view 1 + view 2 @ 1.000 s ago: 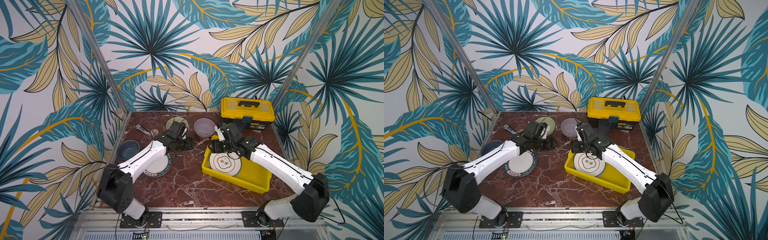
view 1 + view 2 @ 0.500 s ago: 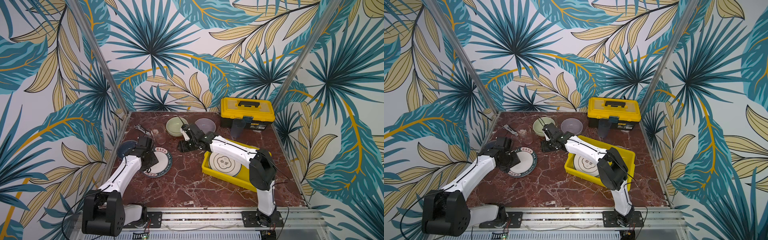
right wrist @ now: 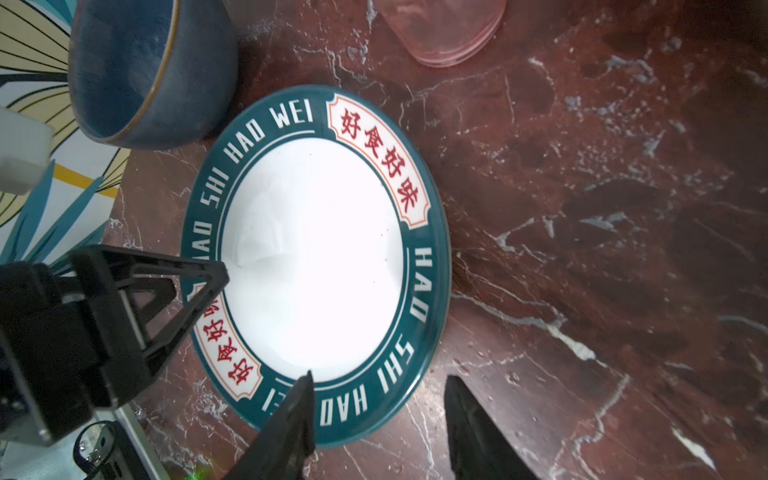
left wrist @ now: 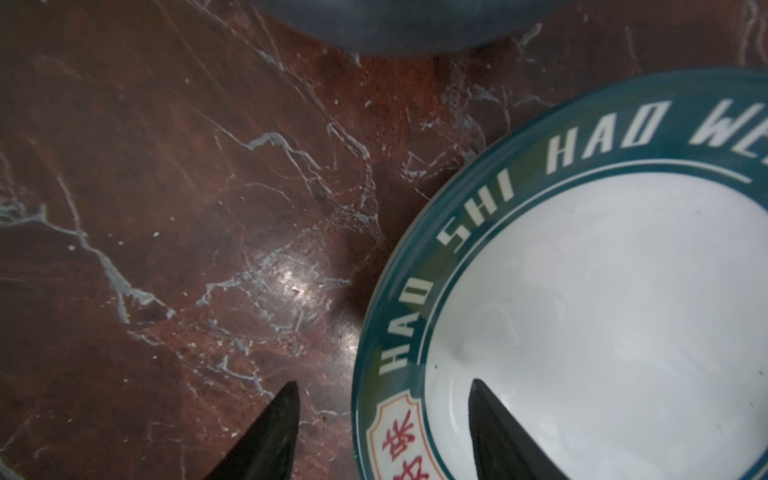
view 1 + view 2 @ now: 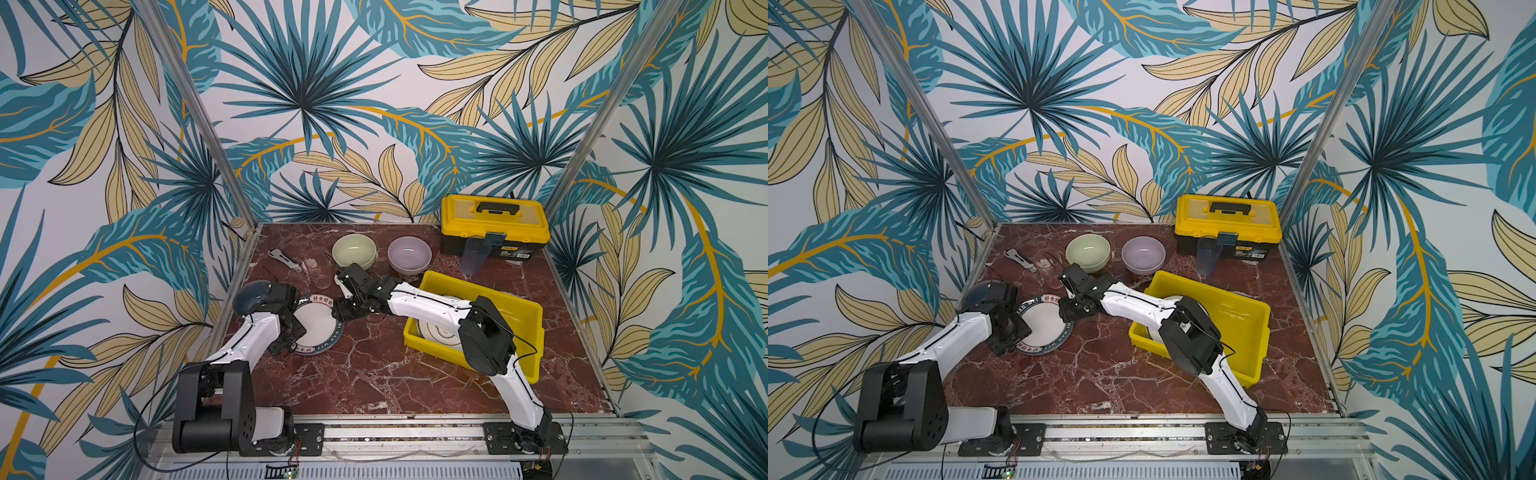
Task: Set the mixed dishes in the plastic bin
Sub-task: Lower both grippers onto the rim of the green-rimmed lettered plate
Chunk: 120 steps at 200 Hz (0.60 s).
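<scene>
A white plate with a dark teal lettered rim [image 5: 318,326] [image 5: 1044,324] [image 4: 602,311] [image 3: 316,257] lies flat on the marble. My left gripper [image 5: 296,332] [image 4: 384,384] stands open astride its left rim, one finger over the white well and one over the table. My right gripper [image 5: 341,309] [image 3: 380,374] is open too, straddling the opposite rim. The yellow plastic bin [image 5: 519,316] [image 5: 1246,328] on the right holds a white plate [image 5: 434,332]. The other dishes stand outside the bin: a pale green bowl [image 5: 354,250], a lilac bowl [image 5: 409,254], a blue-grey bowl [image 5: 253,293] [image 3: 137,70] and two translucent tumblers [image 5: 476,255] [image 5: 320,270].
A yellow-and-black toolbox [image 5: 494,224] stands at the back right, just behind one tumbler. A grey metal tool [image 5: 284,259] lies at the back left. The blue-grey bowl almost touches the lettered plate. My right arm stretches across the bin's near-left corner.
My right gripper has left the bin and reached across to the lettered plate's rim. My left gripper has drawn back from the far bowls to the plate's left rim.
</scene>
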Motion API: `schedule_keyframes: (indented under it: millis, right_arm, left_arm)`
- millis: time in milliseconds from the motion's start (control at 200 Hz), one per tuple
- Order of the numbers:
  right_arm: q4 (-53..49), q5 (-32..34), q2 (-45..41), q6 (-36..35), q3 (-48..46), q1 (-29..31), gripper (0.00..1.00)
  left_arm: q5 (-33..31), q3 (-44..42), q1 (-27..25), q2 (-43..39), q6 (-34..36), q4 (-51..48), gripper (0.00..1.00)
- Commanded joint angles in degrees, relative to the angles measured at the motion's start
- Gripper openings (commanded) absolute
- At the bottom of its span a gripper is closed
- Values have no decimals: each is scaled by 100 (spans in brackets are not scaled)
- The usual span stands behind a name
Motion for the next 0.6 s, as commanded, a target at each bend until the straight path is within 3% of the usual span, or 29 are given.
schedule_keyframes:
  millis: [0,451,596]
  right_arm:
    - [-37,-141,220,60,91,30,53]
    - [-238,523,468,106,82,14,56]
    - [-143,524,309,98,-162,-27,48]
  left_arm:
    - [230,170,163,268,160,296,66]
    - [1106,149,174,557,845,588,48]
    - [1548,102,-27,593,1096,599,48]
